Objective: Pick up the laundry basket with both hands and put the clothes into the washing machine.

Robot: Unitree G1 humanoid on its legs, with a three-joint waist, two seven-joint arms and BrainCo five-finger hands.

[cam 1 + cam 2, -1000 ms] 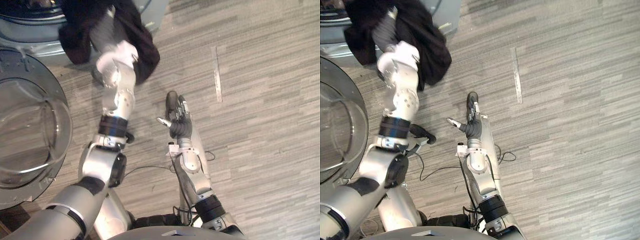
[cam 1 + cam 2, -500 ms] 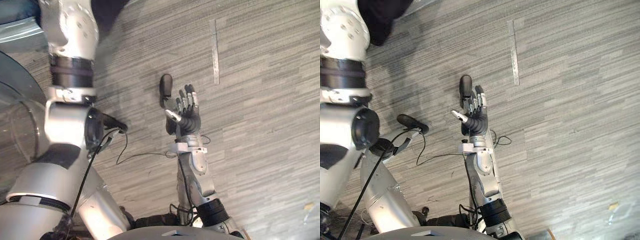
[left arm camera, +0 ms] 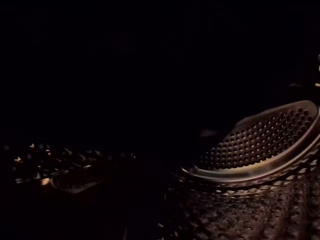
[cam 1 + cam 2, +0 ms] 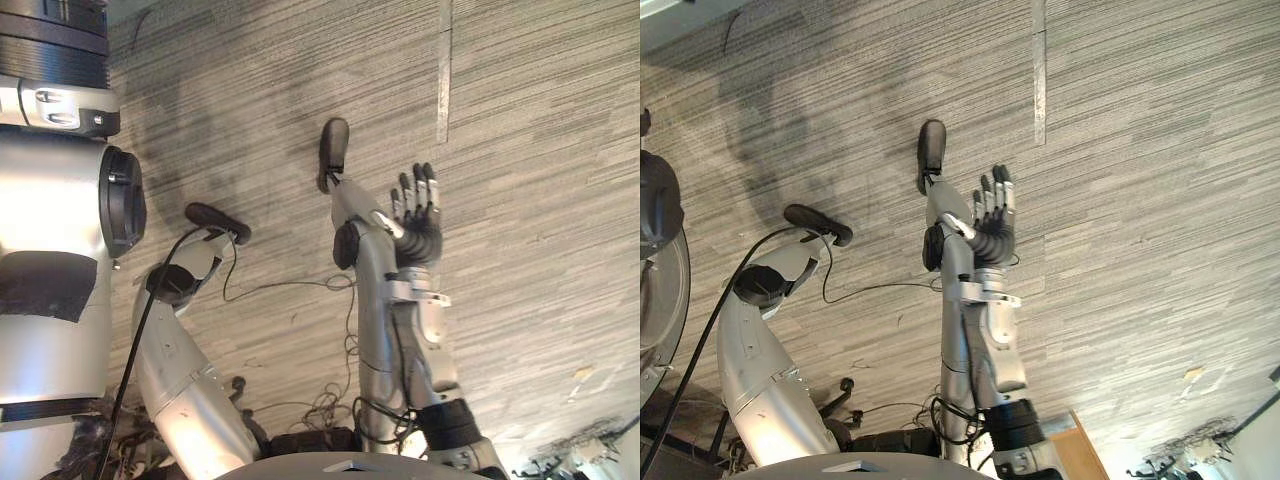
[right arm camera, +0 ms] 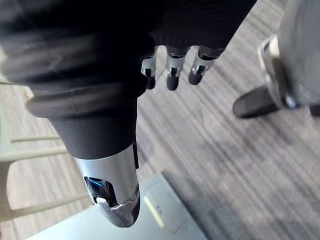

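The perforated steel drum [image 3: 260,145] of the washing machine shows in the left wrist view, with a raised paddle on its wall. Everything else there is dark, so I cannot make out my left hand or any clothing. My left arm [image 4: 60,200] runs up the left side of the eye views and out past the top edge. My right hand [image 4: 990,215] is held over the floor, open, with straight fingers [image 5: 170,70] and the thumb [image 5: 112,200] apart, holding nothing.
Grey striped floor [image 4: 540,150] lies all round the right hand. The washing machine's round door rim [image 4: 658,290] sits at the left edge, and a corner of its pale body [image 4: 680,8] at the top left. A pale grey panel [image 5: 150,220] lies below the right thumb.
The camera has swung away from the machine. My left arm carried the dark garment up and out of the eye views, into the drum. The right hand has dropped slightly, still open.
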